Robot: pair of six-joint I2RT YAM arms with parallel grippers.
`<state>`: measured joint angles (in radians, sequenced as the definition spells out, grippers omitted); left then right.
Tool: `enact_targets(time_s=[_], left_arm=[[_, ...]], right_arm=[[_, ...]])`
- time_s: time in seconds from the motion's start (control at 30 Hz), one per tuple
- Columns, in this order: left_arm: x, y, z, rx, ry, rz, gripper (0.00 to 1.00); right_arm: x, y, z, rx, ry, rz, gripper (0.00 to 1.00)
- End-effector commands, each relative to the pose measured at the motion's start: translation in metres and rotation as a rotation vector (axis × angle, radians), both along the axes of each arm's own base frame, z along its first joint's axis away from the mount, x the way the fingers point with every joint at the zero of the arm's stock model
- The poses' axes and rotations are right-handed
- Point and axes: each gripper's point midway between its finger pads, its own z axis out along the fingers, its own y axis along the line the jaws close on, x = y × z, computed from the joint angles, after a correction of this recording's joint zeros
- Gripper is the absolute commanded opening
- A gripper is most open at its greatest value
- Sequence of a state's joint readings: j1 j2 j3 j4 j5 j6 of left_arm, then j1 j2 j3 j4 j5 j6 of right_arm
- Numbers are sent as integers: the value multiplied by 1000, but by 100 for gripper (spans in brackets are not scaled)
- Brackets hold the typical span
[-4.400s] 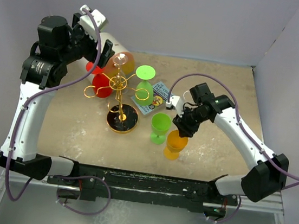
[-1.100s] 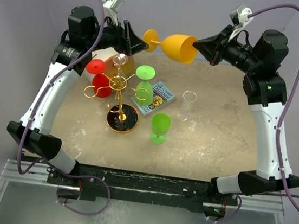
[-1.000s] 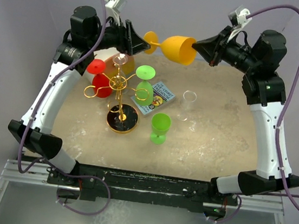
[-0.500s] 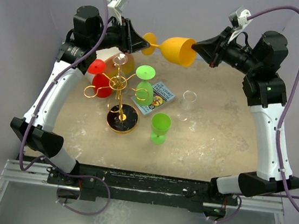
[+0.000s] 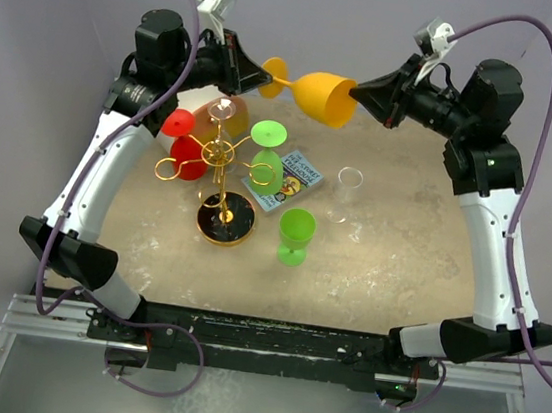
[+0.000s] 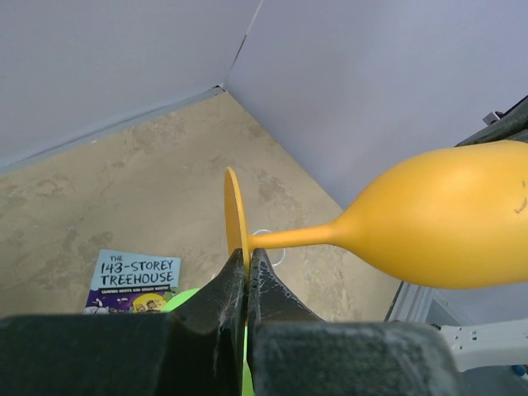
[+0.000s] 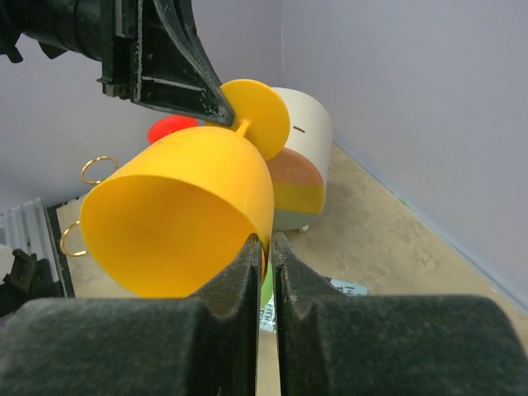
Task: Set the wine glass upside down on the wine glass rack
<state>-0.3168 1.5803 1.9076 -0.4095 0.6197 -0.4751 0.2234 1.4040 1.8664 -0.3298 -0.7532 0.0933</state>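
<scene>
- Since half a second ago the wine glass (image 5: 325, 95) has tipped: its orange bowl now sags lower on the right, while its foot has kept its place at the upper left of the top view.
- Left tool (image 5: 258, 79), upper left, is pressed together on the thin edge of the glass's foot disc. The left wrist view shows its fingers (image 6: 231, 276) meeting on that disc, with the stem and bowl running off to the right.
- Below it, left of centre, the wine glass rack (image 5: 224, 215) stands on the desk (image 5: 401, 252). A red glass (image 5: 188, 153) hangs foot-up on its left side and a green glass (image 5: 268, 168) hangs foot-up on its right.
- Orange glass is held in the air, above and to the right of the rack and well apart from it, lying nearly on its side.
- Just right of the rack lies a book (image 5: 289, 180). A second green glass (image 5: 296, 231) stands upright below it, and a clear glass (image 5: 347, 187) stands further right.
- Right tool (image 5: 355, 87), upper right, is at the bowl's rim. In the right wrist view its fingers (image 7: 293, 280) sit close on either side of the rim wall with a thin slit between them. Whether they press on it I cannot tell.
</scene>
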Motion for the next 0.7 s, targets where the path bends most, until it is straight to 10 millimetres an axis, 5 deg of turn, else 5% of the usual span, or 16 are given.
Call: enact_targets(time_s=[0.0,0.33,0.67], left_arm=[[-8,5,34,-11,-118,11,0],[-13,14,44,-24,-127,24,0],[-21,55,67,115,-302,185,0]], right_arm=[[-18,3,14,-3,-86,58,15],[-25,5,11,-19,-91,92,47],[-37,-15,32,-87,-184,-5,76]])
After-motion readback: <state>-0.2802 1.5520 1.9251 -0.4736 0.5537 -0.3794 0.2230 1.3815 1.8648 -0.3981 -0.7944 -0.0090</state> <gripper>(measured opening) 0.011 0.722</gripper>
